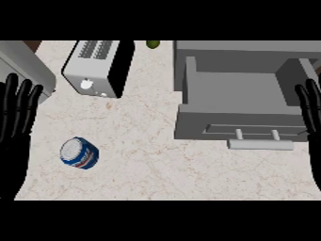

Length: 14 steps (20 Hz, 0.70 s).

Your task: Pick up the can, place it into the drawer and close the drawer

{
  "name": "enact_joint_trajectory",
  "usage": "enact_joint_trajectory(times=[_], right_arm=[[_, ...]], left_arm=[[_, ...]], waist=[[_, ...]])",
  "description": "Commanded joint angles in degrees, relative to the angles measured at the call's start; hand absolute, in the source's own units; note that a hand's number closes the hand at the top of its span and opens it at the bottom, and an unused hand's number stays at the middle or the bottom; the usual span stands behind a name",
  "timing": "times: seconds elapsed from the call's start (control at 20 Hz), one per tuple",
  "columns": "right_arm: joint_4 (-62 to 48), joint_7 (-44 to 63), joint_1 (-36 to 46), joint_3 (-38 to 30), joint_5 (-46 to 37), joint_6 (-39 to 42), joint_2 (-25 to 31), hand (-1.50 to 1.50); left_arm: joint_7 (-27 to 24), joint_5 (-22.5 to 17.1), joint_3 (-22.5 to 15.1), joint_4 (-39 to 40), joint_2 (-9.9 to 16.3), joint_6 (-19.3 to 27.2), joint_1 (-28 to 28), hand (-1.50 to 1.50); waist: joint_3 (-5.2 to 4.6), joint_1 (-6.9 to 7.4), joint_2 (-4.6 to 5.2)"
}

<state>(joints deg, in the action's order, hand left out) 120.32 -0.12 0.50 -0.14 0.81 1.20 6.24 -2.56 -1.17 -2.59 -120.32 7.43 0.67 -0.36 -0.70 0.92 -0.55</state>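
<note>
A blue and white can (79, 153) with a silver lid stands on the pale marble counter (149, 160), toward the lower left. A grey drawer (236, 87) stands pulled open at the right, its inside bare, its front panel carrying a bar handle (259, 143). My left hand (6, 117) rests open at the left edge, fingers up, a short way left of the can. At the right edge my right hand (320, 117) rests open, fingers up, beside the drawer's right wall. Neither hand touches anything.
A white toaster (97, 66) with a black side stands at the back, left of the drawer. A grey box-like appliance (17, 66) fills the back left corner. A small green object (152, 44) lies at the far edge.
</note>
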Motion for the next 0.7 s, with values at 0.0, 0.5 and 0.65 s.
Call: enact_joint_trajectory(times=[0.0,0.5,0.65], right_arm=[[2.16,2.06,-1.36,2.09,-0.33,0.43,-0.45,-1.50],[-3.66,7.97,-6.49,-3.40,-0.38,-5.87,-3.03,-1.50],[-1.55,9.37,-7.39,-7.22,2.17,-5.18,-1.03,-1.50]], left_arm=[[-0.60,-10.93,3.44,-0.31,4.45,-9.14,0.32,-1.50],[-0.06,-30.78,-1.69,10.43,26.26,-45.57,3.97,-1.50],[-2.71,-38.86,6.26,16.50,34.52,-55.03,3.11,-1.50]], waist=[[0.63,-0.86,0.46],[0.45,-2.14,1.20],[0.57,-1.88,0.76]])
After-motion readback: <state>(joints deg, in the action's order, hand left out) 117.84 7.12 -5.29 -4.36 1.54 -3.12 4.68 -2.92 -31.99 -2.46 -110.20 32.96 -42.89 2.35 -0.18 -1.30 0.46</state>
